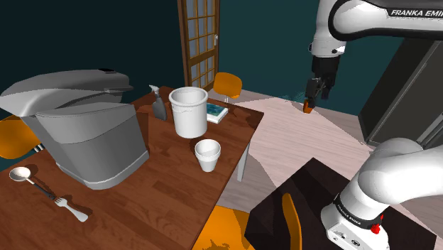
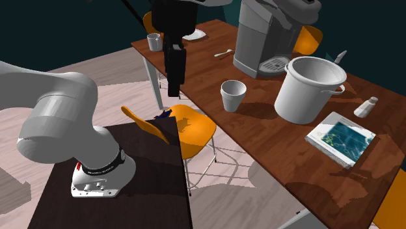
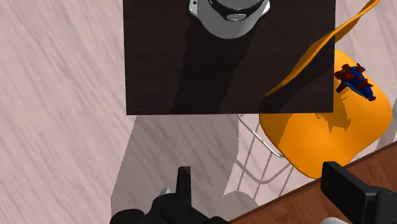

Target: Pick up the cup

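Your all-black two-finger gripper [image 1: 310, 103] hangs with its fingers apart, holding nothing. Below it and off to one side you see an orange plastic chair [image 3: 318, 137] at the edge of the brown wooden table [image 1: 163, 199]. The small white tapered cup [image 1: 207, 155] stands upright on that table, lower than the fingers and well apart from them. Beyond the cup stands a large white pot [image 1: 189, 111].

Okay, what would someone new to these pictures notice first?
Probably the bulky grey coffee machine on the wooden table, with a large white pot beside it and the small white cup near the table's edge. Then the black gripper, open, hanging over the floor by an orange chair, well clear of the cup.
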{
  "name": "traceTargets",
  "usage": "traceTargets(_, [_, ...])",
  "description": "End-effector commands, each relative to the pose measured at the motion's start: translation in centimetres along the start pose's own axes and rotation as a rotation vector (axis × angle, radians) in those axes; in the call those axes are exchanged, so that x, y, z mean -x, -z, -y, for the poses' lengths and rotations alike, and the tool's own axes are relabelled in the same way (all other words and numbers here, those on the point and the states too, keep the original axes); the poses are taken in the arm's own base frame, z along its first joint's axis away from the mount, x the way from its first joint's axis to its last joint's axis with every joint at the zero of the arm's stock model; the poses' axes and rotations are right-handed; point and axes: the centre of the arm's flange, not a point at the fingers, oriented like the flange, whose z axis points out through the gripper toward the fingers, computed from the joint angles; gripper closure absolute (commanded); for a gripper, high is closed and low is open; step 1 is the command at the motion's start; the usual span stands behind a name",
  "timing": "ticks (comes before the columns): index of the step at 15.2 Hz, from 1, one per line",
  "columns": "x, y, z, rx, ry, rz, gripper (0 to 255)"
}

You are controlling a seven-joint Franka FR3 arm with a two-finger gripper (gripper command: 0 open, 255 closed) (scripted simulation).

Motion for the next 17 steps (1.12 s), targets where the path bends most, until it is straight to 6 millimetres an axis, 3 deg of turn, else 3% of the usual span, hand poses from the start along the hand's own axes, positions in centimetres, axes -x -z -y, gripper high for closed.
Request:
traceTargets(1, [0.0, 0.0, 0.0, 0.0, 0.0, 0.0, 0])
traceTargets(17, [-14.9, -9.9, 10.0, -0.066, -0.017, -0.01, 0])
